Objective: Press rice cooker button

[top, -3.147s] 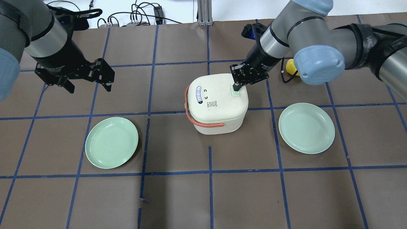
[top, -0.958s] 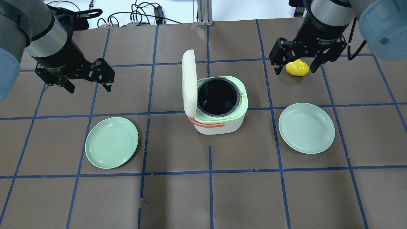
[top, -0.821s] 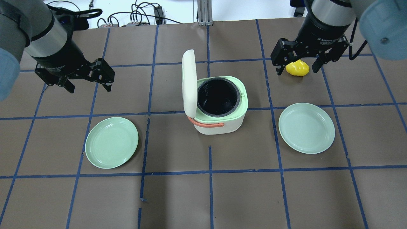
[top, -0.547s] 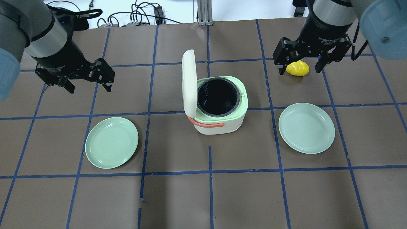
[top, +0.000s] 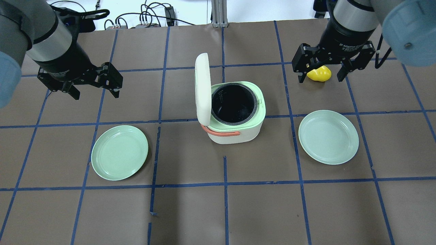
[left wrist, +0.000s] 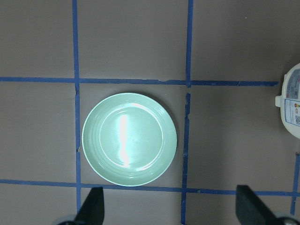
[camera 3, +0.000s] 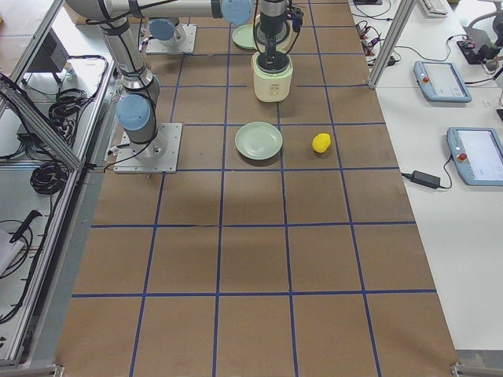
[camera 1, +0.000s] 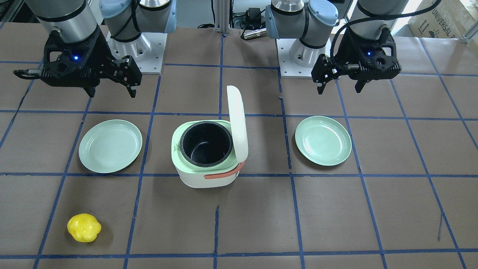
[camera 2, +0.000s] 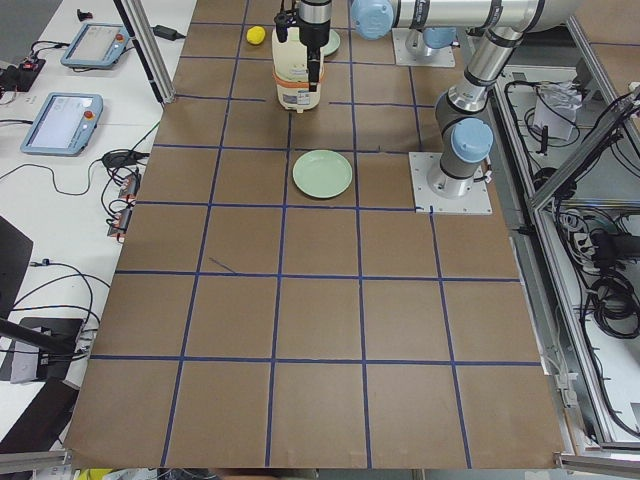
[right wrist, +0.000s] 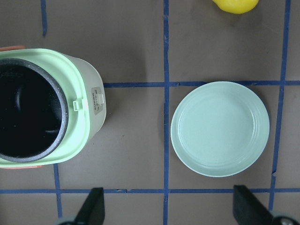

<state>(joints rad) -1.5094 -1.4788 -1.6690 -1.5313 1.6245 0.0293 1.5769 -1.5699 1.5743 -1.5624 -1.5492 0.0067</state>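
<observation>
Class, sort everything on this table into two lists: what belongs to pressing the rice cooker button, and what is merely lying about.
Belongs to the job:
rice cooker, with its lid standing open

Just lying about:
left green plate
right green plate
yellow toy fruit

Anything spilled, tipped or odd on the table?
Nothing stands out. The rice cooker sits upright, lid open, pot empty; both green plates lie flat and bare; the yellow object rests alone.
</observation>
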